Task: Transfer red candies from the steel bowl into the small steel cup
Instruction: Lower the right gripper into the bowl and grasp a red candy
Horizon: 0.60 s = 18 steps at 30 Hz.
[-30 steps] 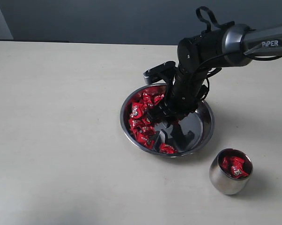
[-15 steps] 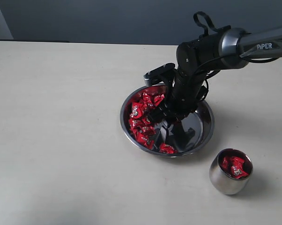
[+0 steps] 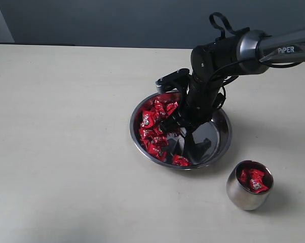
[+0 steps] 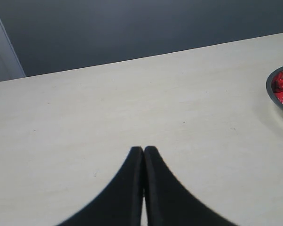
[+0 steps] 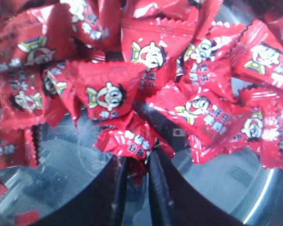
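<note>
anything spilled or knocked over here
Nothing stands out. The red candies all lie inside the steel bowl or the small steel cup, none on the table. Both vessels stand upright, and the right pincer pinches one candy in the bowl.

Beige table [image 3: 66, 152] carries steel bowl [image 3: 216, 132] and small steel cup [image 3: 243, 198].

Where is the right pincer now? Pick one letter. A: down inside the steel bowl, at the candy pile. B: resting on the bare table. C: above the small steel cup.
A: the right pincer reaches down into the steel bowl, its tips pinching a red candy at the pile's edge.
</note>
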### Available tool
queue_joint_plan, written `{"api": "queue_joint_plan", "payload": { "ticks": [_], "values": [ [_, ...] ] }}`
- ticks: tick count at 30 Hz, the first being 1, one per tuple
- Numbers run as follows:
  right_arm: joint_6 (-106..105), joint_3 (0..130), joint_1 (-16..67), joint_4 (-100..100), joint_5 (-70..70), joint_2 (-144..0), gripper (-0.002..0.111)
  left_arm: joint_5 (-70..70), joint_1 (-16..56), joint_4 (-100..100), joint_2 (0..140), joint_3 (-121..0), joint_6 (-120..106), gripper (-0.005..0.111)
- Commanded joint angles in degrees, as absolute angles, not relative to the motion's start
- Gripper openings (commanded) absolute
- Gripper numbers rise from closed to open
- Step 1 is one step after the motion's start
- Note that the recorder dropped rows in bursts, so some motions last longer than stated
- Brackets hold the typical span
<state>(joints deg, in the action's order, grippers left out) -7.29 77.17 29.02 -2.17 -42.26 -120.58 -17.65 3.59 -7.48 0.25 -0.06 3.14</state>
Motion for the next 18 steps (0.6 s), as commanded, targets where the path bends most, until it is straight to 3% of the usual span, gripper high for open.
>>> {"api": "queue_joint_plan", "payload": {
  "ticks": [1, 7, 12, 18],
  "values": [
    [-7.47, 77.43, 28.61, -1.69, -42.57, -120.53, 0.016, -17.27, 4.06, -7.59, 0.00, 0.00, 3.46, 0.000],
    [-7.47, 77.43, 28.61, -1.69, -42.68, -120.53, 0.015, -17.27, 4.06, -7.59, 0.00, 0.00, 3.46, 0.000],
    [-7.47, 77.43, 28.61, -1.69, -42.99, -120.53, -0.001, -17.27, 4.06, -7.59, 0.00, 0.00, 3.46, 0.000],
    [-7.47, 77.43, 28.61, -1.69, -43.15, -120.53, -0.001, -17.27, 4.06, -7.59, 0.00, 0.00, 3.46, 0.000]
  ]
}}
